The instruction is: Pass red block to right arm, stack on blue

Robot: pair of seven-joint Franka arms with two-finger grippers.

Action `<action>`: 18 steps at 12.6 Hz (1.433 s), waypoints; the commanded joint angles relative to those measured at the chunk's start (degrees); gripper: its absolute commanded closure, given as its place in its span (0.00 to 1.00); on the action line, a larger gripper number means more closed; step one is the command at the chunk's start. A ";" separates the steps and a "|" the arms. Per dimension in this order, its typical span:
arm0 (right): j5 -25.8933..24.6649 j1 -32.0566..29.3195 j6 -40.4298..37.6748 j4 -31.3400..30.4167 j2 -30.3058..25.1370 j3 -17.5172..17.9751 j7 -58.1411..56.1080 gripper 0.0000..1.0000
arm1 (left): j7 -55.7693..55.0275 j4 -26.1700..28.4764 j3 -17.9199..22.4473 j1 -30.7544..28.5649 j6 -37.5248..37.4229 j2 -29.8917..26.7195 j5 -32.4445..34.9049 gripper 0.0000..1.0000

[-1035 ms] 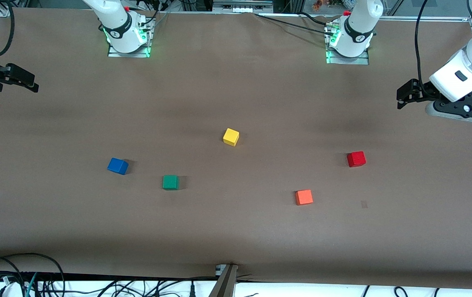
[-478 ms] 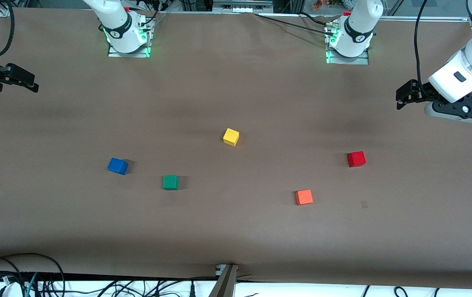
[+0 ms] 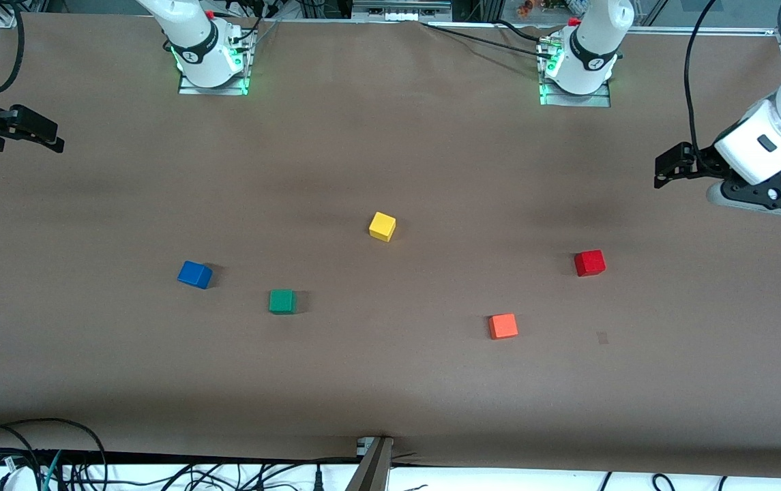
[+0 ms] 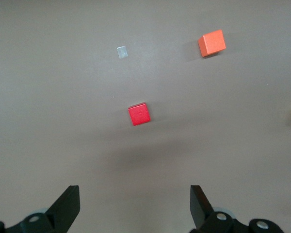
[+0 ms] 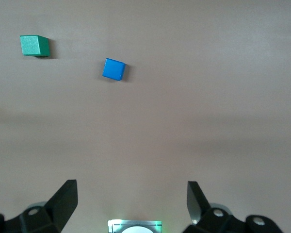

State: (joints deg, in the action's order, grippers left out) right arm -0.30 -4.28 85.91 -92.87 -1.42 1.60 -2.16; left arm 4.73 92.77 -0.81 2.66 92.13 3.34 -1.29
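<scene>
The red block (image 3: 589, 262) lies on the brown table toward the left arm's end; it also shows in the left wrist view (image 4: 138, 114). The blue block (image 3: 194, 274) lies toward the right arm's end and shows in the right wrist view (image 5: 114, 69). My left gripper (image 3: 667, 168) hangs open and empty in the air near the table's left-arm end, apart from the red block; its open jaws show in its wrist view (image 4: 135, 204). My right gripper (image 3: 49, 136) waits open and empty at the right-arm end, its jaws wide in its wrist view (image 5: 131, 199).
A yellow cube (image 3: 382, 226) lies mid-table, a green cube (image 3: 282, 301) beside the blue one, an orange cube (image 3: 503, 326) nearer the front camera than the red block. A small grey patch (image 3: 602, 337) marks the table. Arm bases (image 3: 211, 61) stand along the back edge.
My left gripper has shifted slightly and sits lower in the front view. The right arm and all the cubes have not moved.
</scene>
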 commanded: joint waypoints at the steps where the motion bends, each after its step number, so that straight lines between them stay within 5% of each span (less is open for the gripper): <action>1: 0.39 -0.56 -0.57 0.06 -0.51 0.51 0.49 0.00 | -0.33 -0.93 -0.06 -0.38 0.07 0.53 -1.35 0.00; 18: 0.83 -0.47 0.22 -0.03 -0.25 0.51 0.49 0.00 | -5.17 -3.39 -0.68 0.85 -0.28 6.41 -1.09 0.00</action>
State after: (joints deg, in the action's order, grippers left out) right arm -0.28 -4.28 86.03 -92.87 -1.39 1.74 -2.16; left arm -0.41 91.85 -1.55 3.31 92.41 6.99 -1.70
